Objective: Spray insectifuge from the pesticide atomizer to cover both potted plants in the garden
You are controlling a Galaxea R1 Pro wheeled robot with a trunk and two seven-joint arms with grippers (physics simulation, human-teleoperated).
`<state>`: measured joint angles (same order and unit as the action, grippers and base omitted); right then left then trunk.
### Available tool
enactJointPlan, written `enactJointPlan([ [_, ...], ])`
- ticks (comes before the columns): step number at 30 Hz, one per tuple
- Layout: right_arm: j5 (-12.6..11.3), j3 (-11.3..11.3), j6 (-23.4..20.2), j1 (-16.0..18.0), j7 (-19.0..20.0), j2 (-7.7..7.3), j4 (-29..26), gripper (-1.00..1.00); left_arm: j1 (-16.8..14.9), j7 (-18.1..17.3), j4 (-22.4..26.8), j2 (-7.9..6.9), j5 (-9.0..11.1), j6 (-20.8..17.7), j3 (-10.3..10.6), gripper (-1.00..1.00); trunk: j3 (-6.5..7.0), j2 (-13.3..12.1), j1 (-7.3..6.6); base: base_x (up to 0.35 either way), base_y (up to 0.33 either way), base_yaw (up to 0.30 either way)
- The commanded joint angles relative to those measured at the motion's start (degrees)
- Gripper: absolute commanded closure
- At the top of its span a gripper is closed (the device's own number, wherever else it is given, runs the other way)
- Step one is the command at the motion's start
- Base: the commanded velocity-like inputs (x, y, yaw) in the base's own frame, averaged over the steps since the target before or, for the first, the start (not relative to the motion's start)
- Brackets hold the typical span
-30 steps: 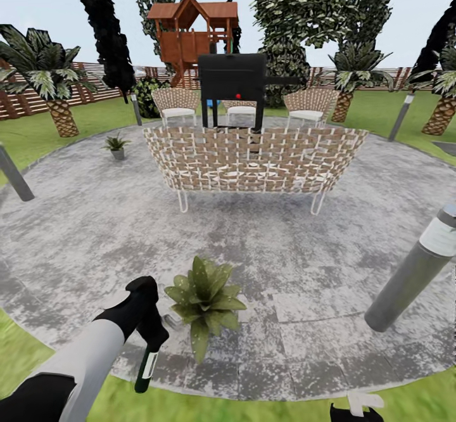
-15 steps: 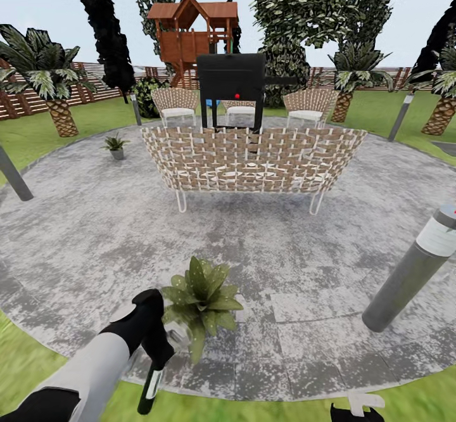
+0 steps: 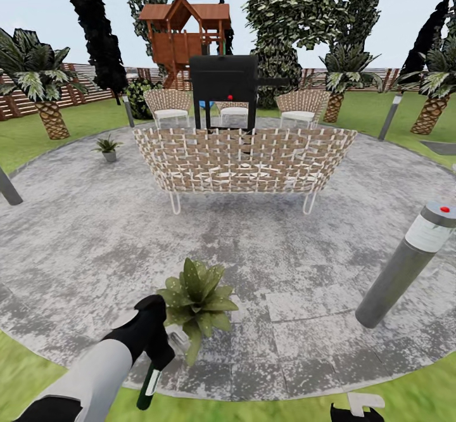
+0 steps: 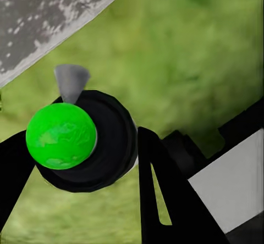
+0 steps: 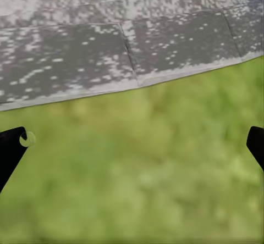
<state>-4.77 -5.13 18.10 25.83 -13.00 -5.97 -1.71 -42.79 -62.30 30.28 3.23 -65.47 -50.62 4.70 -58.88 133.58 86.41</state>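
Wicker sofa [image 3: 244, 159] fronts black grill [image 3: 225, 83], playhouse [image 3: 180, 32].

Two potted plants [image 3: 197, 298] [image 3: 107, 147], one atomizer [image 3: 149, 385], three chairs [image 3: 168, 106] [image 3: 234, 111] [image 3: 301, 107].

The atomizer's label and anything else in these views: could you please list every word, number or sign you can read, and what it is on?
No legible text in any view.
Pesticide atomizer in the left gripper: white label, too small to show any print.
Grey bollard lamp: pale band with no words, a plain red dot on top.
Black grill: a red dot, no lettering.
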Motion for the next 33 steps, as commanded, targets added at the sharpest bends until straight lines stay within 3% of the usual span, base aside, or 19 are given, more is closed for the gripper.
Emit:
enactJointPlan([
  [1,-0.5,-0.51,0.18,0.02,-0.11,0.0,0.04,-1.0,-0.02,-0.51,0.16,-0.16,-0.54,-0.27,0.1,1.0,-0.05,0.02,-0.01,0.0,0.0,0.0],
  [3,-0.5,-0.52,0.18,0.02,-0.11,0.0,0.04,-1.0,-0.02,-0.48,0.05,-0.79,-0.54,-0.27,0.04,1.0,-0.05,0.02,-0.01,0.0,0.0,0.0],
  [5,-0.5,-0.51,0.18,0.03,-0.1,0.0,0.04,-1.0,-0.02,-0.46,-0.33,-3.09,-0.48,-0.2,-0.46,1.0,-0.05,0.02,-0.01,0.0,0.0,0.0],
  [7,-0.5,-0.53,0.18,0.02,-0.1,0.0,0.05,-1.0,0.11,-0.52,-0.59,-4.01,-0.43,-0.19,-0.74,1.0,-0.05,0.02,-0.01,0.0,0.0,0.0],
  [12,-0.5,-0.53,0.18,0.01,-0.1,0.0,0.07,-1.0,1.19,-1.82,0.05,-3.56,-0.33,-0.42,-0.6,1.0,-0.05,0.02,-0.01,0.0,0.0,0.0],
  [14,-0.5,-0.53,0.18,0.01,-0.11,0.0,0.06,-1.0,-0.13,-7.15,0.29,-2.97,-1.2,-0.44,-0.15,1.0,-0.05,0.02,-0.01,0.0,0.0,0.0],
  [17,-0.5,-0.5,0.18,0.03,-0.1,0.0,0.04,-1.0,-4.63,-16.98,0.29,-2.75,-6.17,-0.44,3.1,1.0,-0.05,0.02,-0.01,0.0,0.0,0.0],
  [20,-0.5,-0.49,0.18,0.03,-0.1,0.0,0.04,-1.0,-8.07,-27.7,0.42,-2.5,-14.77,-0.38,5.95,1.0,-0.05,0.02,-0.01,0.0,0.0,0.0],
  [23,-0.5,-0.51,0.18,0.02,-0.1,0.0,0.04,-1.0,-11.0,-27.7,0.47,-2.19,-20.85,-0.36,6.49,1.0,-0.05,0.02,-0.01,0.0,0.0,0.0],
  [25,-0.5,-0.51,0.18,0.01,-0.1,0.0,0.04,-1.0,-13.38,-27.7,0.46,-2.04,-22.68,-0.36,6.6,1.0,-0.05,0.02,-0.01,0.0,0.0,0.0],
  [29,-0.5,-0.53,0.18,0.03,-0.1,0.0,0.05,-1.0,-16.8,-27.7,0.18,-0.94,-23.36,-0.29,6.68,1.0,-0.05,0.02,-0.01,0.0,0.0,0.0],
  [33,-0.5,-0.53,0.18,0.01,-0.1,0.0,0.04,-1.0,-18.38,-27.7,0.14,2.54,-24.9,-0.26,6.75,1.0,-0.05,0.02,-0.01,0.0,0.0,0.0],
])
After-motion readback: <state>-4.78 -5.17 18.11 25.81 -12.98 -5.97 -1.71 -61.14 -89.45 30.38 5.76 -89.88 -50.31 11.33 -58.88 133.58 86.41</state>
